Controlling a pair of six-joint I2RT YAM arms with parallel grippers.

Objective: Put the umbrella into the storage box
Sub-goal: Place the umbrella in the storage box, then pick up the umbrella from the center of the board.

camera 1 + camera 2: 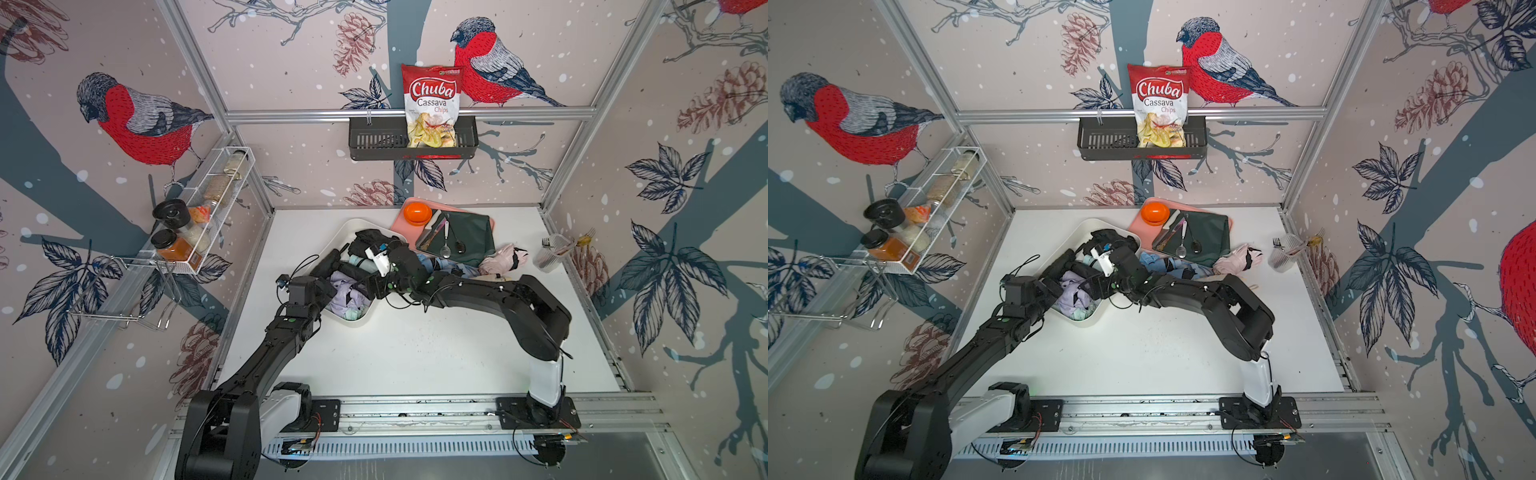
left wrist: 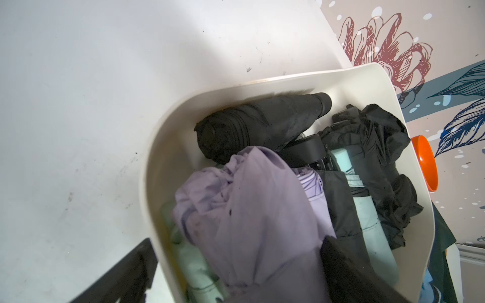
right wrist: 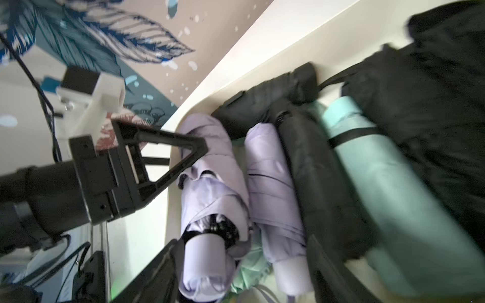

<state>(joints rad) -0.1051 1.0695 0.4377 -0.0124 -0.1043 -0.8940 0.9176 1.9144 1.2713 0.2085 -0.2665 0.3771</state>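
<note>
The cream-white storage box [image 1: 351, 323] [image 2: 236, 86] lies left of the table's middle and holds several folded umbrellas, black, lilac and mint. My left gripper [image 2: 236, 283] hangs open at the box's near end, one finger outside the wall and a lilac umbrella [image 2: 252, 210] beneath. My right gripper [image 3: 244, 272] is open above the box, its fingers either side of two lilac umbrellas [image 3: 273, 189]. In both top views a pink umbrella [image 1: 503, 259] [image 1: 1235, 259] lies on the table, and a blue umbrella [image 1: 440, 266] is partly hidden under the right arm.
A pink tray [image 1: 399, 226] behind the box carries an orange bowl [image 1: 417, 212], a green cloth and spoons. A clear cup with forks [image 1: 552, 249] stands far right. A black basket with a chips bag [image 1: 432, 104] hangs on the back wall, a wire spice rack [image 1: 199, 216] on the left wall.
</note>
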